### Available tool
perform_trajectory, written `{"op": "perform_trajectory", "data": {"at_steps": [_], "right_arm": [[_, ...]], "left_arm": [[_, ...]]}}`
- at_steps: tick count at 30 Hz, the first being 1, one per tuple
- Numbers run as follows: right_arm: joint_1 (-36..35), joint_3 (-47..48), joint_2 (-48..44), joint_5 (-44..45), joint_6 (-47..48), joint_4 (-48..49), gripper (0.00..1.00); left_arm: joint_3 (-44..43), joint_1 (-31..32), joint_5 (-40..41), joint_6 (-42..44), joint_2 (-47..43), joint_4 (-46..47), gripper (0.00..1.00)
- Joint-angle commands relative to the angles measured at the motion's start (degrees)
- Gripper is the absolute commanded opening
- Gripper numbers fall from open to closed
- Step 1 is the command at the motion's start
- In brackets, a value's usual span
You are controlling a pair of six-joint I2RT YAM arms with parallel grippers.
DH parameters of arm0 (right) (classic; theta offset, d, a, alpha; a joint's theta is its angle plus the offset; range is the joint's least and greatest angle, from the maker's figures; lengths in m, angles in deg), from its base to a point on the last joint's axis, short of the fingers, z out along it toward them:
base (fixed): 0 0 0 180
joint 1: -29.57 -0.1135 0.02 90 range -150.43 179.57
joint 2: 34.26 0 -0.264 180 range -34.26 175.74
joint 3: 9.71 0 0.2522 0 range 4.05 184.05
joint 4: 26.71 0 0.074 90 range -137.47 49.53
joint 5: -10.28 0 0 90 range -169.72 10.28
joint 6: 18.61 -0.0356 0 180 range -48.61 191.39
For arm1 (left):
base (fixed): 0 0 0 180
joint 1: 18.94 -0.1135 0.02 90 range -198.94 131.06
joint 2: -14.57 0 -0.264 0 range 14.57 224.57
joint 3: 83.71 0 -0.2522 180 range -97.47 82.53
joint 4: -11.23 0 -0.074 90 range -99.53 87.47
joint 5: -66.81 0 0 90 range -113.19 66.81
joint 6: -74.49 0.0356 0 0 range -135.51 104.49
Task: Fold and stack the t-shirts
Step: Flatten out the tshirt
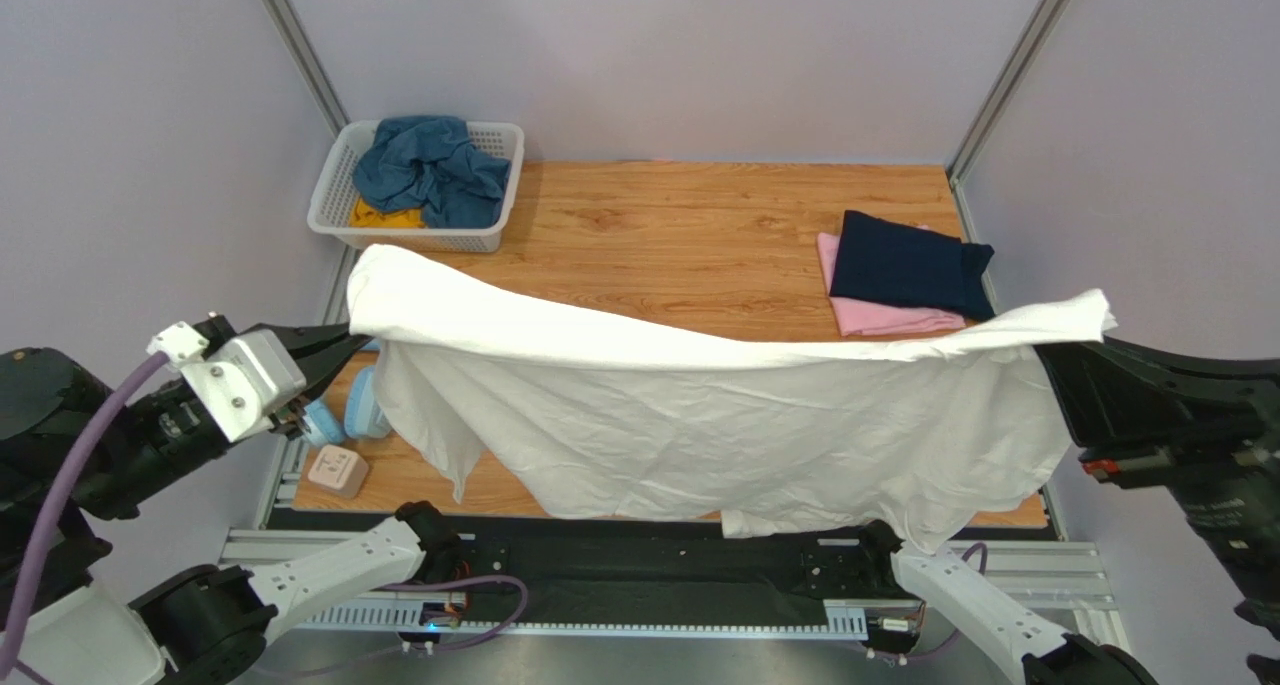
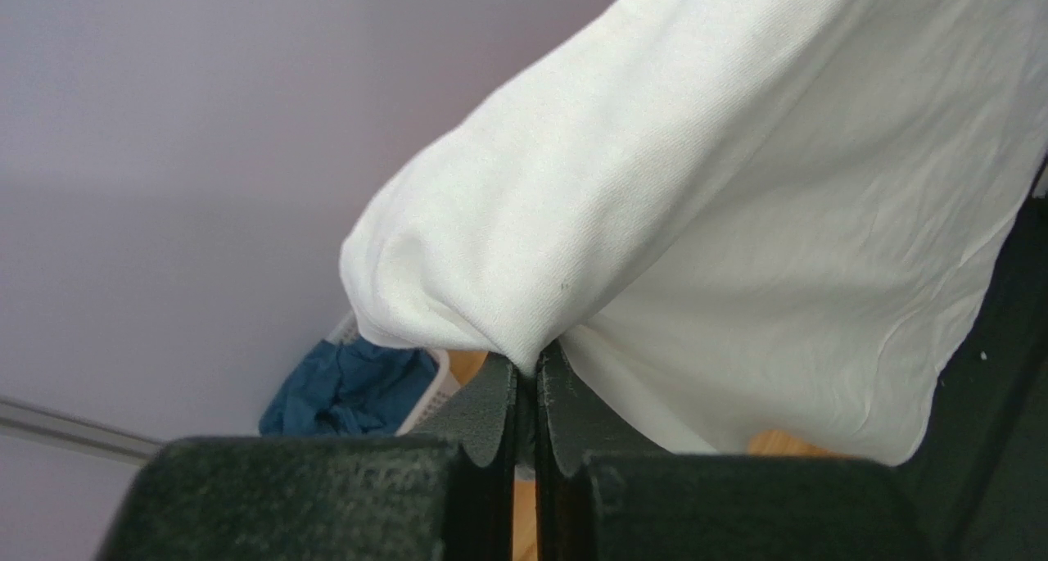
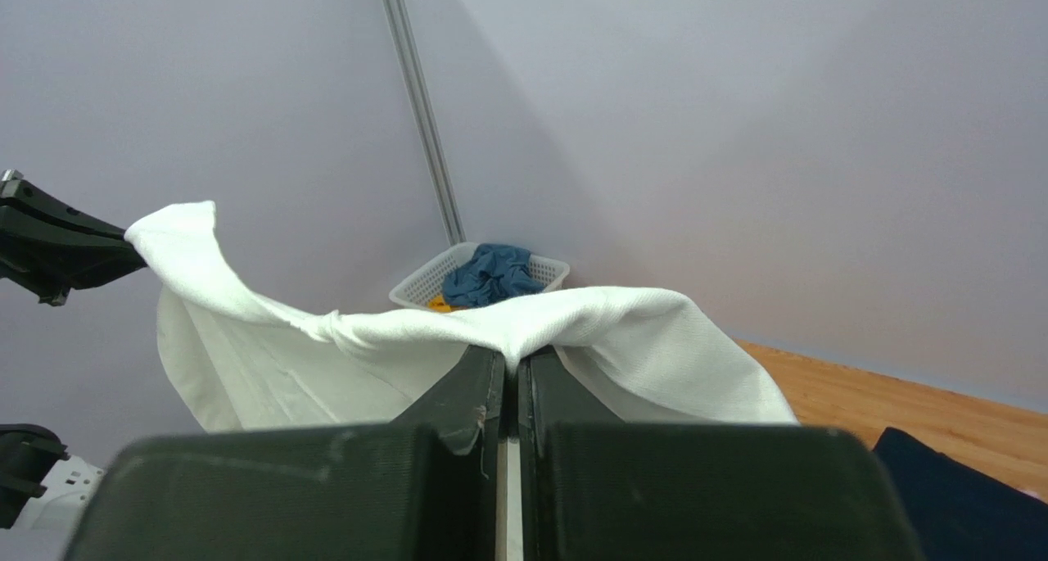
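Observation:
A large white t-shirt (image 1: 706, 408) hangs stretched in the air between my two grippers, its lower part drooping to the table's near edge. My left gripper (image 1: 356, 343) is shut on its left corner (image 2: 492, 266). My right gripper (image 1: 1052, 348) is shut on its right corner (image 3: 591, 322). A folded navy t-shirt (image 1: 909, 262) lies on a folded pink t-shirt (image 1: 887, 318) at the back right. A teal-blue t-shirt (image 1: 431, 163) lies crumpled over a yellow one (image 1: 385, 217) in the basket.
The white slatted basket (image 1: 413, 238) stands at the back left corner; it also shows in the left wrist view (image 2: 424, 395) and the right wrist view (image 3: 418, 293). Light-blue headphones (image 1: 349, 412) and a small beige block (image 1: 337, 471) lie at the table's left edge.

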Motion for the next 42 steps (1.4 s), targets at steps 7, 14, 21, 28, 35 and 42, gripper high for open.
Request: {"op": "perform_trajectory", "data": {"at_steps": [7, 14, 21, 28, 35, 42], "right_arm": [[0.8, -30.7, 5.2, 6.3, 1.2, 13.2, 0.00], [0.9, -37.2, 15.5, 10.6, 2.7, 21.5, 0.00], [3.1, -42.1, 28.6, 9.9, 2.7, 29.6, 0.00], [4.6, -38.3, 44.3, 9.2, 1.8, 34.7, 0.00], [6.1, -29.4, 55.7, 8.5, 1.2, 34.9, 0.00], [8.1, -21.8, 62.6, 6.1, 0.9, 32.8, 0.05]], "left_arm": [[39.6, -0.5, 4.0, -1.9, -8.0, 8.5, 0.00], [51.2, -3.2, 13.7, -0.3, -1.0, 18.4, 0.00], [52.0, -18.6, 8.6, 3.0, 13.8, 25.7, 0.00], [47.5, -26.6, 8.3, 5.5, 29.0, 31.5, 0.00], [38.2, -30.1, 9.8, 6.3, 40.4, 34.0, 0.00], [31.6, -30.7, 12.3, 5.6, 47.5, 34.9, 0.04]]}}
